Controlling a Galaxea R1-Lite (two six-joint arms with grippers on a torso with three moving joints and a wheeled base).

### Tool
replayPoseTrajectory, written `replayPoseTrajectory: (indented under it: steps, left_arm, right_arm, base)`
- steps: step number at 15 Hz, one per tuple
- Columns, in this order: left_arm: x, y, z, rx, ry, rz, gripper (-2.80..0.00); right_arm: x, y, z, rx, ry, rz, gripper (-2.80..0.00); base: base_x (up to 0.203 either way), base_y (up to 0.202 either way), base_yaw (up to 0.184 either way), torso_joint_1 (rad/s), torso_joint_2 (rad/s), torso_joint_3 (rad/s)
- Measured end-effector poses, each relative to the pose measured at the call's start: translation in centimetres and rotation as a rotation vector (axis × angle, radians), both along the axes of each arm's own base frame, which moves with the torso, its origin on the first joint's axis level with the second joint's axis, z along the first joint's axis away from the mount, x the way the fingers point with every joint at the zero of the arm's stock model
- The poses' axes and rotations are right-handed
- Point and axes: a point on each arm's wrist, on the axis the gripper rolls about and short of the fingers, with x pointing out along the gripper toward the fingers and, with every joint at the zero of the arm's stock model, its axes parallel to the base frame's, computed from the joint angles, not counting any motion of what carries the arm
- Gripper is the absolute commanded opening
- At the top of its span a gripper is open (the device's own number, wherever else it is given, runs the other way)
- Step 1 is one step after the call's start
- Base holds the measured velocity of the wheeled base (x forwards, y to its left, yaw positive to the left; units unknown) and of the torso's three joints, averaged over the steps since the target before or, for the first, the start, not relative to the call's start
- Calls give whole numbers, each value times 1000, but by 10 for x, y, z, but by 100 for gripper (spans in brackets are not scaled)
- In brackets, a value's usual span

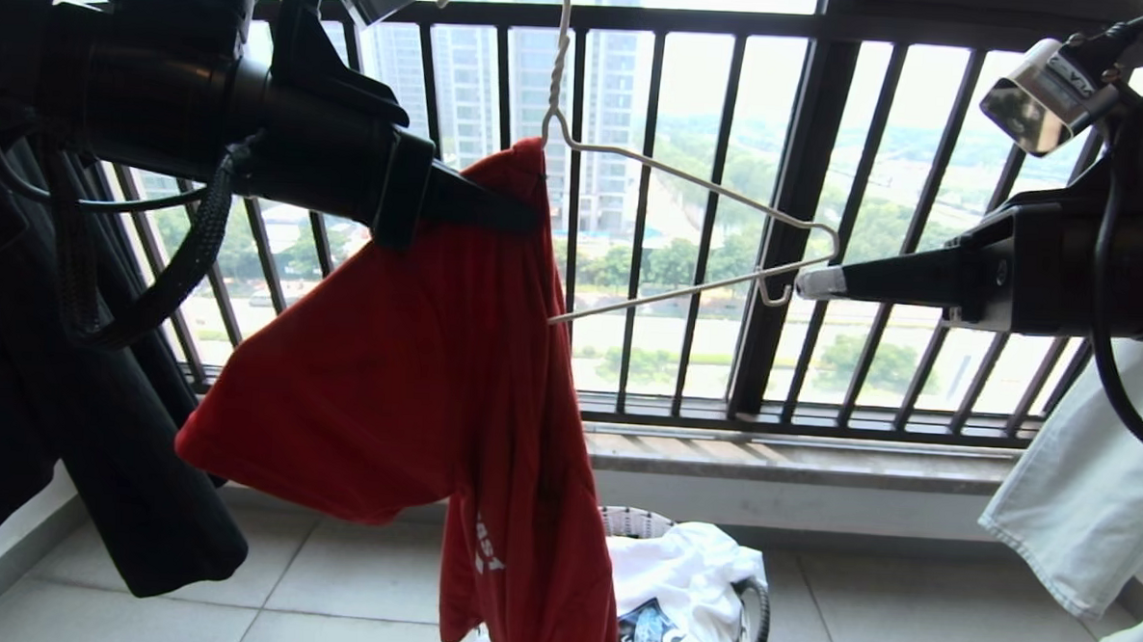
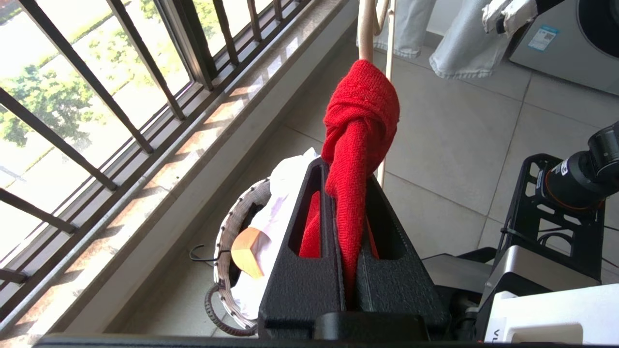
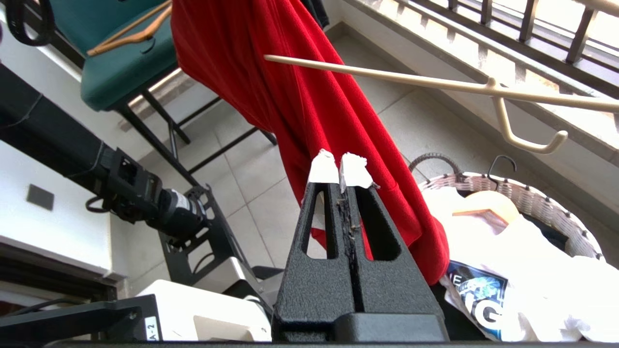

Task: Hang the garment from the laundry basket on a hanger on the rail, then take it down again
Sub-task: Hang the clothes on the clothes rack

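L gripper [image 2: 350, 193]: fingers pinched on a bunched fold of the red garment [image 1: 415, 372] near its collar — arm reaches in level from the left, up high. Garment hangs off the left end of the hanger [image 1: 693, 186], lower hem dangling down to the laundry basket [image 1: 757, 609] on the floor. R gripper [image 3: 341, 169]: white-tipped fingers pressed together, nothing between them — tips just beside the hanger's right-end hook, arm held level from the right.
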Motion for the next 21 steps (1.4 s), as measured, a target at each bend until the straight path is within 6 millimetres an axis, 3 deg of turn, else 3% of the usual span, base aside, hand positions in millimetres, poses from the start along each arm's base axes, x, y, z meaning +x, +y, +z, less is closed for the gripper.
replayPoseTrajectory:
  steps: [3, 5, 9, 13, 16, 17, 21]
  left_arm:
    - [-2, 1, 1, -38, 72, 29, -280]
    - [-5, 3, 2, -73, 140, 51, -280]
    - [-14, 7, 0, -113, 241, 84, -280]
    - [-21, 17, -9, -102, 278, 113, -280]
    - [-29, 21, -5, -129, 257, 119, -280]
    - [-30, 21, -5, -131, 261, 120, -280]
    - [-30, 20, -4, -138, 261, 118, -280]
  right_arm:
    - [-4, 30, -19, -198, 34, -23, -280]
    - [-11, 39, -30, -266, 103, -17, -280]
    - [-24, 48, -43, -216, 264, -27, -280]
    - [-19, 66, -60, -191, 318, -7, -280]
    - [-14, 79, -69, -180, 368, -2, -280]
    - [-14, 84, -72, -182, 378, -1, 0]
    - [-17, 109, -91, -191, 335, -33, 0]
  base:
    - [0, 0, 0, 0, 0, 0]
    - [0, 0, 0, 0, 0, 0]
    - [0, 0, 0, 0, 0, 0]
    - [0, 0, 0, 0, 0, 0]
    - [0, 0, 0, 0, 0, 0]
    - [0, 0, 0, 0, 0, 0]
    - [0, 0, 0, 0, 0, 0]
